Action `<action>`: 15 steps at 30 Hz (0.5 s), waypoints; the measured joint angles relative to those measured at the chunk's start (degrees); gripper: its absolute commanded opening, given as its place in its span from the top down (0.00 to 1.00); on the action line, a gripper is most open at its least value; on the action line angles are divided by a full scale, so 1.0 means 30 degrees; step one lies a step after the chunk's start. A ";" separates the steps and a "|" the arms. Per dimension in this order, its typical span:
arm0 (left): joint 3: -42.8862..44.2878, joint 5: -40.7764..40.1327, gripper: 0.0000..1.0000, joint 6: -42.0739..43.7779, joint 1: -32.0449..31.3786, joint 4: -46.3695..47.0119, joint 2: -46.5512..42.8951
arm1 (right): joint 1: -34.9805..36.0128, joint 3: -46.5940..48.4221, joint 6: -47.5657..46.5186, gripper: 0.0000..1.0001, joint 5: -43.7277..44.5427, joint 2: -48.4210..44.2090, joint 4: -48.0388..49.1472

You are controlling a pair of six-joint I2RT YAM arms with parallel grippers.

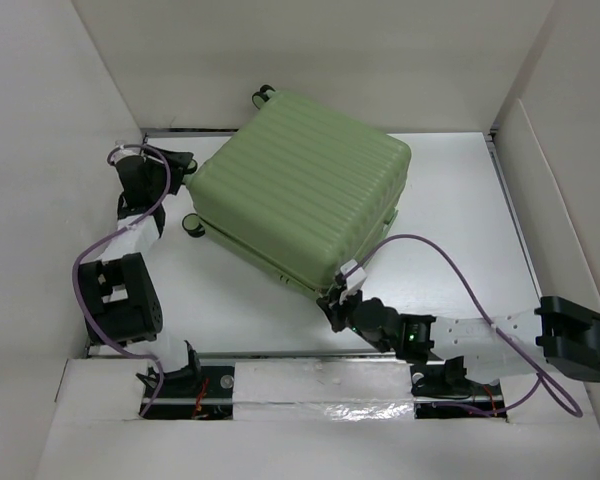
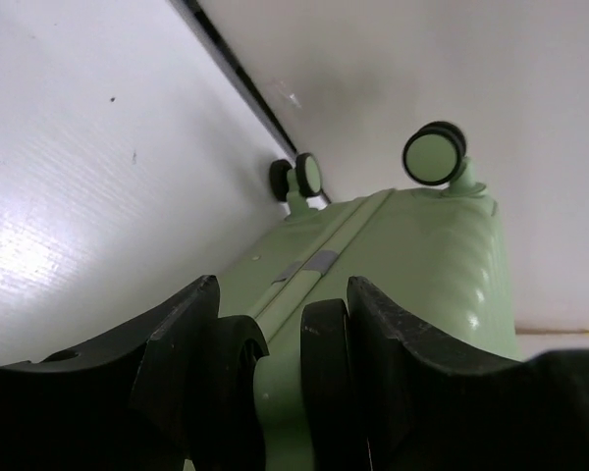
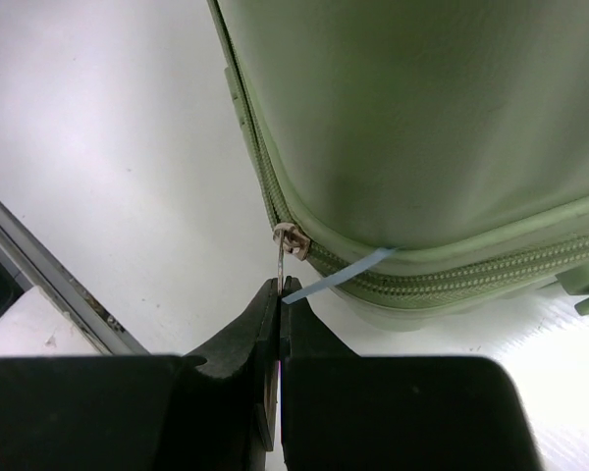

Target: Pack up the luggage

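The luggage (image 1: 300,190) is a pale green ribbed suitcase lying shut and skewed on the white table. My left gripper (image 1: 187,165) is at its far-left corner. In the left wrist view the left gripper (image 2: 280,294) has its fingers closed on the two black discs of a caster wheel (image 2: 324,378) of the luggage (image 2: 412,255). My right gripper (image 1: 335,298) is at the near corner. In the right wrist view it (image 3: 279,285) is shut on the metal zipper pull (image 3: 279,257) of the luggage (image 3: 422,118). A thin light blue strip (image 3: 339,275) sticks out of the zipper.
White walls (image 1: 40,120) box the table in on the left, back and right. A dark rail (image 1: 170,130) runs along the back edge, another along the near edge (image 3: 49,265). Two more wheels (image 2: 434,154) stick out toward the back wall.
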 measured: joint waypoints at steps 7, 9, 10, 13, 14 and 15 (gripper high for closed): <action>-0.6127 -0.4699 1.00 -0.0903 -0.1355 0.5231 -0.4167 | -0.1734 0.0299 -0.1443 1.00 -0.2018 -0.1581 -0.2667; -0.8021 -0.7016 1.00 -0.0969 -0.2361 0.6091 -0.5909 | -0.2616 0.0874 -0.2084 1.00 -0.3184 -0.2339 -0.4809; -0.8837 -0.8233 1.00 -0.0962 -0.3009 0.6499 -0.6717 | -0.3082 0.0991 -0.2550 1.00 -0.3592 -0.2929 -0.5858; -1.1103 -1.0688 1.00 -0.1100 -0.5384 0.6987 -0.9267 | -0.5384 0.1384 -0.3592 1.00 -0.4357 -0.4568 -0.8539; -1.1788 -1.1162 1.00 -0.1144 -0.6448 0.6849 -1.0295 | -0.6455 0.1479 -0.3730 1.00 -0.4619 -0.4947 -0.9340; -1.2407 -1.1460 1.00 -0.1180 -0.7657 0.6535 -1.1460 | -0.7461 0.1508 -0.3847 1.00 -0.4889 -0.5304 -0.9930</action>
